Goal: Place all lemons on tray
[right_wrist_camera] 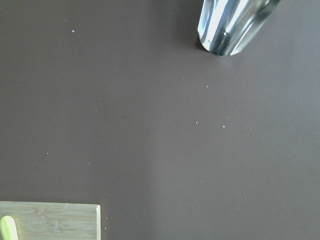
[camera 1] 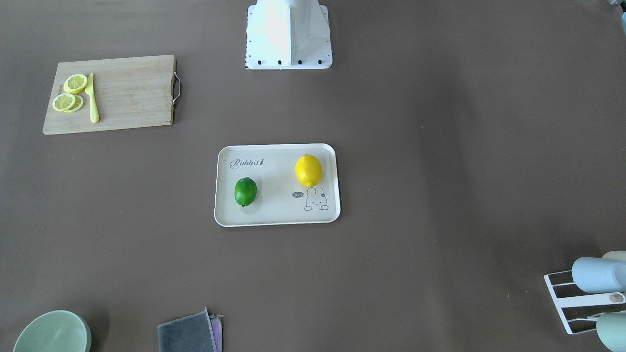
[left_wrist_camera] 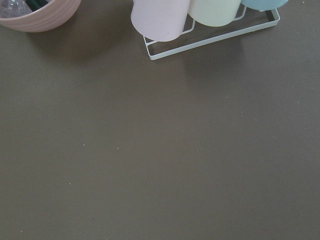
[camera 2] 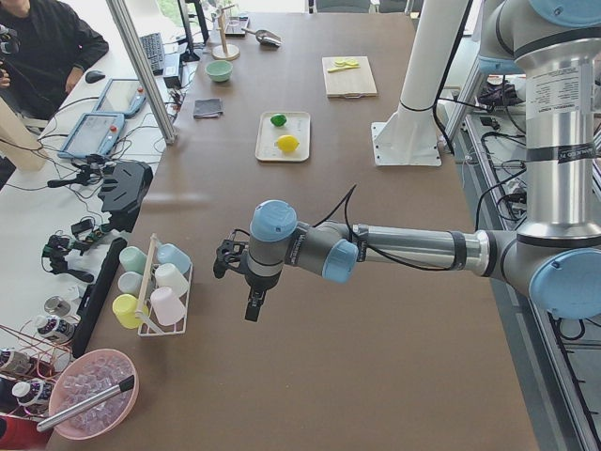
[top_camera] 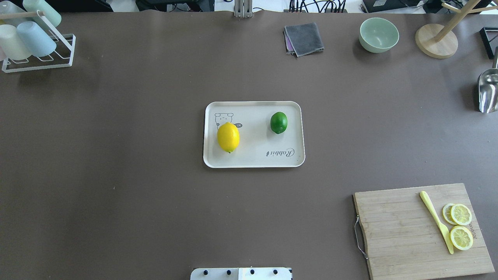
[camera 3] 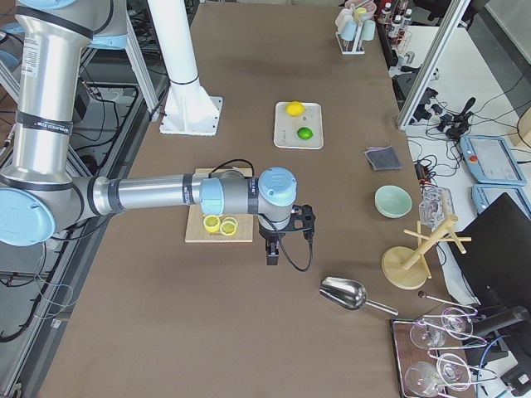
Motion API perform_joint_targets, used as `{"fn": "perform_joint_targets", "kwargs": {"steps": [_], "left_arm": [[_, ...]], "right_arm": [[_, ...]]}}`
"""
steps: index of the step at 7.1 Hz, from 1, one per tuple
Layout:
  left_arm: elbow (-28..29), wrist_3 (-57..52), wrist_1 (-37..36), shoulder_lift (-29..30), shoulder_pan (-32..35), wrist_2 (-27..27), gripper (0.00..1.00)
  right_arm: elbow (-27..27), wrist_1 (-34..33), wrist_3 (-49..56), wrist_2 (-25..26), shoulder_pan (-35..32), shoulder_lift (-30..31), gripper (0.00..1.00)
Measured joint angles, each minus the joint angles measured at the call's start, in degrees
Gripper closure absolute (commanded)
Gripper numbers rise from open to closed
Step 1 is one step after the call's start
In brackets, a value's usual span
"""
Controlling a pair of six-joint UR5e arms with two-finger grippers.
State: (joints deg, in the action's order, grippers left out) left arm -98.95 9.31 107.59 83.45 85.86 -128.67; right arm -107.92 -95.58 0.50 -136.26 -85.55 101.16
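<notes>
Cream-white tray [top_camera: 253,162] sits mid-table and both lemons are on it already: the yellow lemon [top_camera: 228,137] just beside the bunny drawing, the green lemon [top_camera: 279,122] toward the end with the "Rabbit" print, the two clearly apart. My left gripper [camera 2: 252,305] hangs over bare table near the cup rack [left_wrist_camera: 210,44]. My right gripper [camera 3: 270,251] hangs just off the edge of the wooden cutting board [top_camera: 400,237], which has the lemon slices [top_camera: 461,237] and yellow knife [top_camera: 435,221] on it, with the metal scoop [right_wrist_camera: 235,25] nearby. Both grippers only show up from the side cameras, so honestly I can't tell how open either one is, but neither has got hold of anything.
</notes>
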Motion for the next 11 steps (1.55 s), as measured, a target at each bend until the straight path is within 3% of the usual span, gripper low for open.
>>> {"fn": "perform_joint_targets", "kwargs": {"steps": [3, 11], "left_arm": [[0.1, 0.2, 0.0, 0.2, 0.0, 0.0, 0.02], [0.3, 0.3, 0.0, -0.2, 0.0, -0.2, 0.02]], "right_arm": [[1.1, -3.2, 1.4, 0.0, -1.3, -0.5, 0.0], [1.2, -2.9, 0.7, 0.7, -1.8, -0.4, 0.0]]}}
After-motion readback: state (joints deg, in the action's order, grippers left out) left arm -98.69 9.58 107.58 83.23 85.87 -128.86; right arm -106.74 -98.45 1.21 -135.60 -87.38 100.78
